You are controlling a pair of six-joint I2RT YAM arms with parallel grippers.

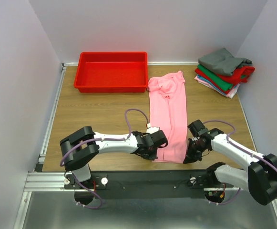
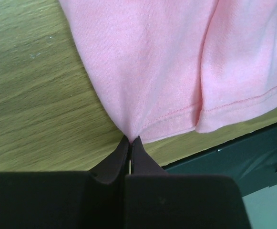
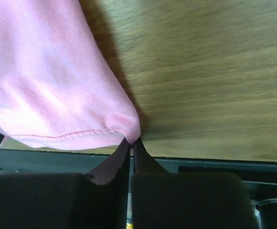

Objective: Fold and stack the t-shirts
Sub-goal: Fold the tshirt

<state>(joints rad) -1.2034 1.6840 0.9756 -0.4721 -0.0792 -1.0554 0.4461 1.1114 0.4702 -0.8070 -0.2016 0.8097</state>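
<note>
Shows pink shirt (image 1: 169,114) stretched lengthwise on table (image 1: 105,114), hem at near edge. Pinches one hem corner each in left gripper (image 2: 130,141) and right gripper (image 3: 131,140), both clamped. Risks cloth slipping from such thin pinches if lifted unevenly.

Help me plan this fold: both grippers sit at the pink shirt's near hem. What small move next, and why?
Probably raise both hem corners together slightly. The left gripper and right gripper are each shut on a corner of the pink shirt, which lies in a long strip; lifting starts the fold toward its collar.
</note>
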